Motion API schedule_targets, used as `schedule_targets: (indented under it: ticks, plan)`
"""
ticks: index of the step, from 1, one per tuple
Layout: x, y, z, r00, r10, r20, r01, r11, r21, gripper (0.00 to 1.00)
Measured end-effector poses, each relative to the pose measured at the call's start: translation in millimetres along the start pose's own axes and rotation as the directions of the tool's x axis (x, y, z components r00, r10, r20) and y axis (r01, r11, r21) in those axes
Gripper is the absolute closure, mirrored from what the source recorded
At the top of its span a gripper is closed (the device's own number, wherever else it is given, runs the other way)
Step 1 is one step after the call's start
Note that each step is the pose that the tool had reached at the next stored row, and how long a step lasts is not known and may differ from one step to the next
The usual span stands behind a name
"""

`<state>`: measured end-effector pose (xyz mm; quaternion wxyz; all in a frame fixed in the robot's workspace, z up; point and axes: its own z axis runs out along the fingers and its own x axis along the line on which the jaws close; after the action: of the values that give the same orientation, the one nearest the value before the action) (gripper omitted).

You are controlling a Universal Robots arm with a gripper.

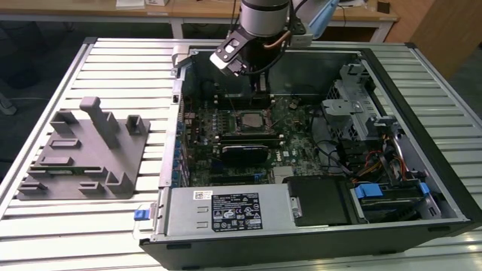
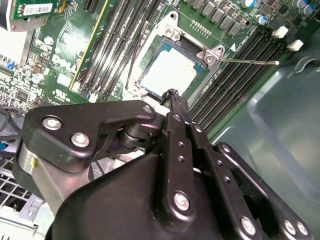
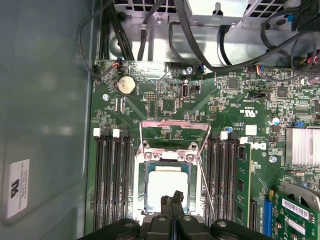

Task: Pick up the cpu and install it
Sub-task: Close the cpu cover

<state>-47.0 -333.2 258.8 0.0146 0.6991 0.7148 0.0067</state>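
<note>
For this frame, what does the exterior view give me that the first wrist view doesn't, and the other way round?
Exterior view: the grey fixture tray on the slatted table, at that view's left beside the open computer case. First wrist view: the round coin battery and the opened socket frame. Both: the cpu lying in its socket, with the shut gripper at its edge; whether it is touching the cpu cannot be told.

cpu point(image 3: 160, 184) already down in its socket point(image 3: 140, 175)
Silver top facing up, retention frame point(image 3: 175, 131) flipped open, memory slots point(image 3: 112, 185) on both sides, gripper point(image 3: 173, 196) right over its edge with fingers pinched together.
</note>
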Motion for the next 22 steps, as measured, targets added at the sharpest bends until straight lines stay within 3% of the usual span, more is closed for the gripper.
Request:
schedule_targets:
  ticks: [7,14,22]
  plan:
    - [-0.1,0.3,-10.7,1.0000,0.000,0.0000,0.000,1.0000,0.0000,0.89]
    - [-0.2,1.2,-11.2,1.0000,0.000,0.0002,0.000,1.0000,0.0001,0.89]
    - [-0.5,18.5,-10.6,1.0000,0.000,0.0000,0.000,1.0000,0.0002,0.89]
